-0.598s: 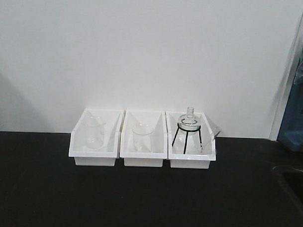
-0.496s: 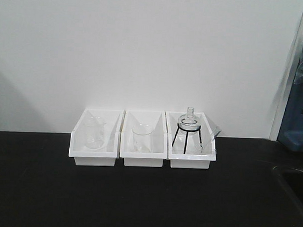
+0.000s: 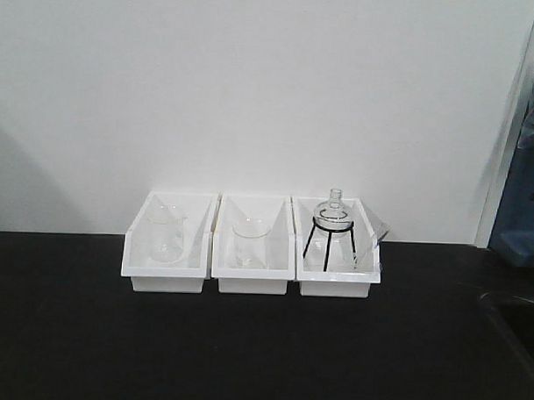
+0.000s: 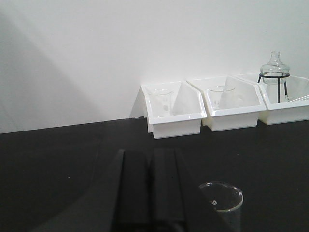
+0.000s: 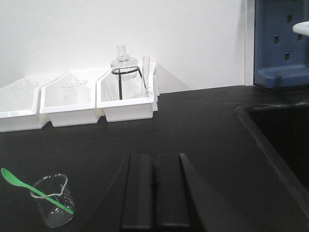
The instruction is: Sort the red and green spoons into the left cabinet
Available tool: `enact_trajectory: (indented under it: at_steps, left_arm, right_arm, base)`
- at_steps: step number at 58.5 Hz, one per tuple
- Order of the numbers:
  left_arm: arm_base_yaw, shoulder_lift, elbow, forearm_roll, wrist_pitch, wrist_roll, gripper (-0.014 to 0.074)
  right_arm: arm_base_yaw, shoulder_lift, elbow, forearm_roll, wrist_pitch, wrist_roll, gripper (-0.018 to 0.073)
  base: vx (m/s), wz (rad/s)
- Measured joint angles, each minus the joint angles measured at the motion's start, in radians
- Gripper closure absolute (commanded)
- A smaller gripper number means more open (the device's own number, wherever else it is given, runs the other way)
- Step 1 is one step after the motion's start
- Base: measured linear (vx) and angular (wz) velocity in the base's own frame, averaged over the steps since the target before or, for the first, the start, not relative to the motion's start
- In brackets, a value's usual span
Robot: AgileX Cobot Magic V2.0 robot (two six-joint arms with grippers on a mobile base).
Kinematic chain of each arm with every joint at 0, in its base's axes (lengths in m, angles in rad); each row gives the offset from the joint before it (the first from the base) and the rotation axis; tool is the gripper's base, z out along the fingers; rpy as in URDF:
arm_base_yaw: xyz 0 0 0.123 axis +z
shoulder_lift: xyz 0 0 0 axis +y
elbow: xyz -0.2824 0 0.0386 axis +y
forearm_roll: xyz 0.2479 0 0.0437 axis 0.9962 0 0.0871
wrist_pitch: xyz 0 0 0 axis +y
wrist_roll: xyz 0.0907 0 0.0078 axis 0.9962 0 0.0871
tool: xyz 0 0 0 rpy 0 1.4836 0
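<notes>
The green spoon point(image 5: 34, 191) leans in a small glass beaker point(image 5: 52, 200) on the black table, left of my right gripper point(image 5: 153, 157). That gripper is shut, its two dark fingers pressed together with nothing between them. My left gripper point(image 4: 150, 153) is also shut and holds nothing. A clear glass beaker point(image 4: 221, 196) stands just to its right, and no spoon shows in it. The red spoon and the left cabinet are out of view. Neither gripper appears in the front view.
Three white bins point(image 3: 250, 274) with glassware stand in a row against the wall, the right one holding a flask on a black tripod point(image 3: 331, 227). A recessed sink point(image 5: 282, 140) lies to the right, with a blue rack point(image 5: 282, 43) behind it.
</notes>
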Motion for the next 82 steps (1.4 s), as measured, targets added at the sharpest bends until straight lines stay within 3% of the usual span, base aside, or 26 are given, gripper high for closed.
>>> enact_trajectory:
  at_steps: [24, 36, 41, 46, 50, 56, 70, 82]
  left_arm:
    - [0.0, 0.0, 0.0, 0.0, 0.0, 0.0, 0.0594]
    - [0.0, 0.0, 0.0, 0.0, -0.044, -0.003, 0.0594]
    - [0.0, 0.0, -0.003, -0.007, -0.106, -0.049, 0.0594]
    - [0.0, 0.0, -0.044, -0.028, -0.127, -0.17, 0.0594]
    - [0.0, 0.0, -0.118, -0.033, -0.099, -0.236, 0.0594]
    - [0.0, 0.011, -0.247, 0.012, 0.014, -0.257, 0.0594]
    - [0.0, 0.272, -0.576, 0.076, 0.252, -0.184, 0.0594]
    - [0.0, 0.52, -0.696, 0.07, 0.342, -0.134, 0.0594]
  right_arm:
    - [0.0, 0.0, 0.0, 0.0, -0.01, 0.0, 0.0564]
    - [0.0, 0.0, 0.0, -0.004, -0.149, 0.0, 0.0564]
    - [0.0, 0.0, -0.001, -0.004, -0.233, 0.0, 0.0564]
    - [0.0, 0.0, -0.039, -0.004, -0.248, 0.0, 0.0564]
    - [0.0, 0.0, -0.107, -0.004, -0.238, -0.001, 0.0564]
    - [0.0, 0.01, -0.263, -0.013, -0.182, -0.005, 0.0564]
    - [0.0, 0.277, -0.624, -0.073, 0.063, -0.096, 0.0564]
    - [0.0, 0.551, -0.792, -0.077, 0.212, -0.133, 0.0564]
  base:
    - [0.0, 0.0]
    - [0.0, 0.0]
    - [0.0, 0.0]
    - [0.0, 0.0]
    - [0.0, 0.0]
    - [0.0, 0.0]
    - [0.0, 0.0]
    - [0.0, 0.0]
